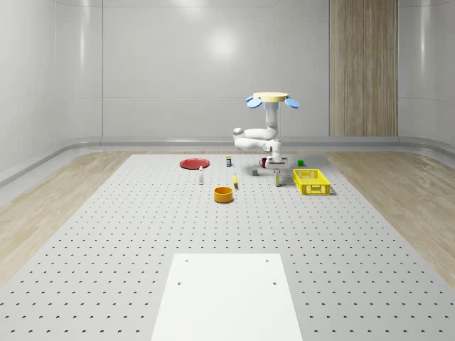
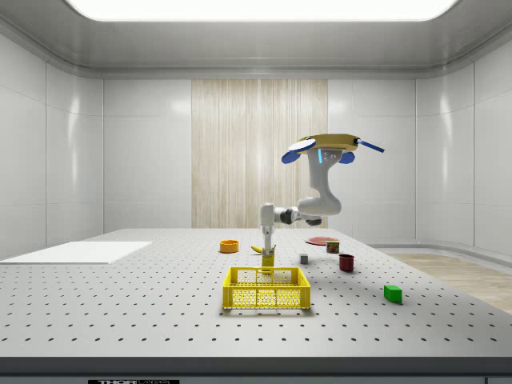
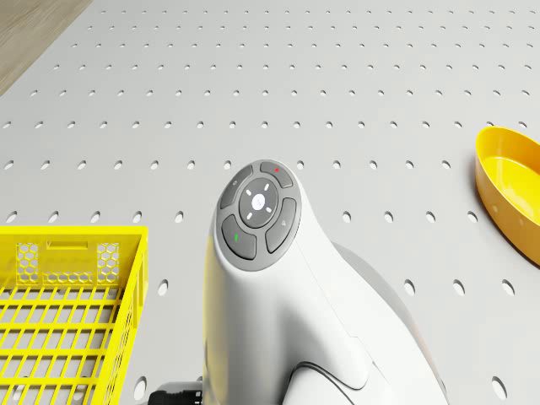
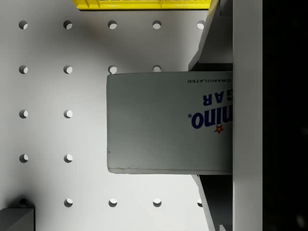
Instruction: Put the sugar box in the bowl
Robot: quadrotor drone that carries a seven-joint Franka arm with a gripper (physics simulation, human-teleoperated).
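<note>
The sugar box (image 4: 168, 122), with blue lettering on a pale face, stands upright between my fingers (image 4: 208, 45) in the wrist view, and both touch its sides. My gripper (image 4: 202, 122) is shut on it, pointing straight down. In the whole-scene view the gripper (image 1: 277, 168) holds the box (image 1: 278, 179) just left of the yellow basket. The orange bowl (image 1: 224, 194) sits further to the left and nearer the camera, and it also appears as the bowl (image 2: 230, 246) and bowl (image 3: 510, 190). The drone (image 1: 270, 99) hovers above, behind the box. I cannot tell whether the box touches the table.
The yellow basket (image 1: 311, 181) stands right beside the box. A grey cube (image 1: 255, 172), a red mug (image 1: 264, 163), a green block (image 1: 301, 163), a banana (image 1: 235, 182), a can (image 1: 229, 162), a white bottle (image 1: 201, 176) and a red plate (image 1: 193, 163) lie around.
</note>
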